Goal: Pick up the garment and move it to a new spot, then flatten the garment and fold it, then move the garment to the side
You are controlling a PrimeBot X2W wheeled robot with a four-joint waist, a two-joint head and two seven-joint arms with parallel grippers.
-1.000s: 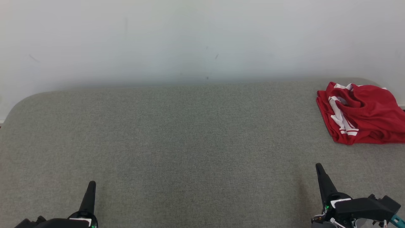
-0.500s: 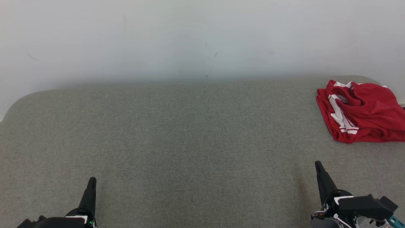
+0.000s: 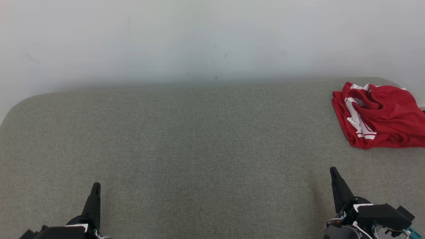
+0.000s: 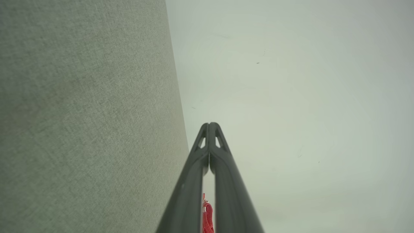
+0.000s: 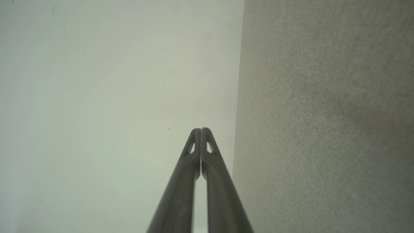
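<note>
A red garment with white stripes (image 3: 378,114) lies crumpled at the far right of the grey felt table (image 3: 199,139), partly cut off by the head view's right edge. My left gripper (image 3: 95,186) rests low at the lower left, shut and holding nothing; its tips meet in the left wrist view (image 4: 210,124), where a sliver of the red garment (image 4: 207,215) shows between the fingers near the bottom. My right gripper (image 3: 332,171) sits at the lower right, well short of the garment, shut and holding nothing, tips together in the right wrist view (image 5: 201,130).
A pale wall (image 3: 212,39) rises behind the table's far edge. The table's rounded left corner (image 3: 20,106) shows at the left. The broad grey surface stretches between the two grippers.
The whole head picture has shifted slightly, so the camera moved. Both gripper tips sit a little higher in the picture than a second ago. The garment lies as before.
</note>
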